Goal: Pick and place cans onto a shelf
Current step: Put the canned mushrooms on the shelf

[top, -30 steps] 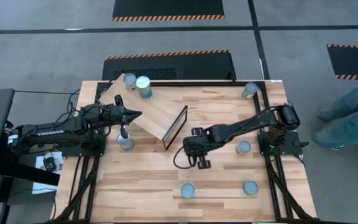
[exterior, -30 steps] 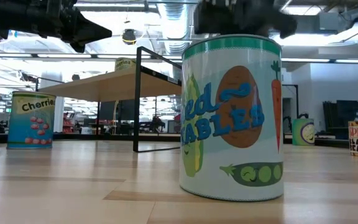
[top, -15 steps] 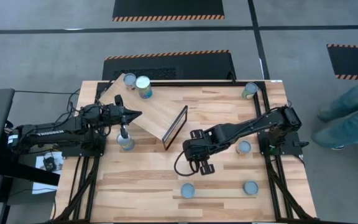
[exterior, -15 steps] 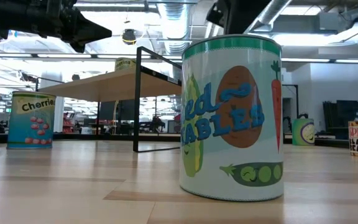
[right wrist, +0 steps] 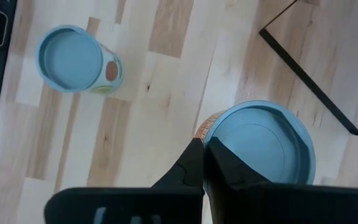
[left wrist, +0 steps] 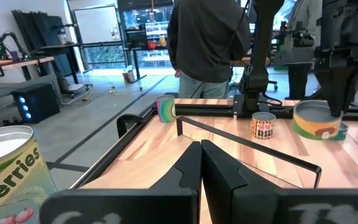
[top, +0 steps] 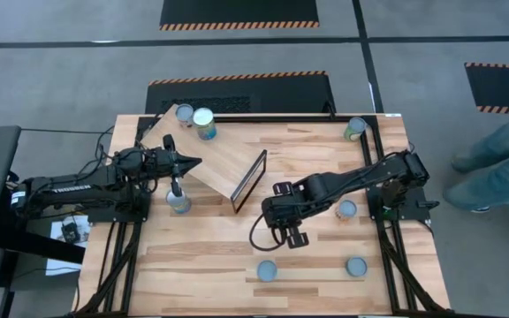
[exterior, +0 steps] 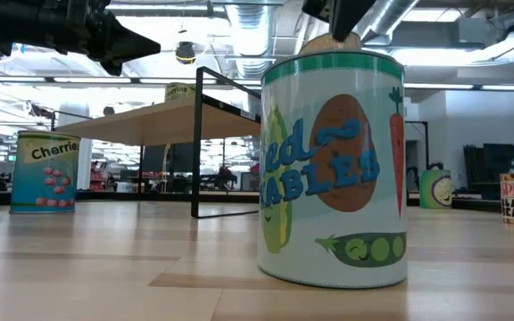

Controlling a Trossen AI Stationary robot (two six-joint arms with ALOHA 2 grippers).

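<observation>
Pale plank tabletop (top: 219, 238) carries round silvery-topped cans (top: 266, 270), both claws pinched narrow, right claw (top: 292, 237) holding a can by its rim.

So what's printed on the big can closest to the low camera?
Cartoon vegetables on white, a teal band at the top: the can shows best in the low view.

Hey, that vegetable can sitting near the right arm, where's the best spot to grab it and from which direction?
Probably across the round side wall just below the top rim, coming straight down. The vegetable can stands upright on the table with open wood around it. The right claw, shut now on another can's rim, hangs to one side of it and would need to open wider than the lid.
</observation>
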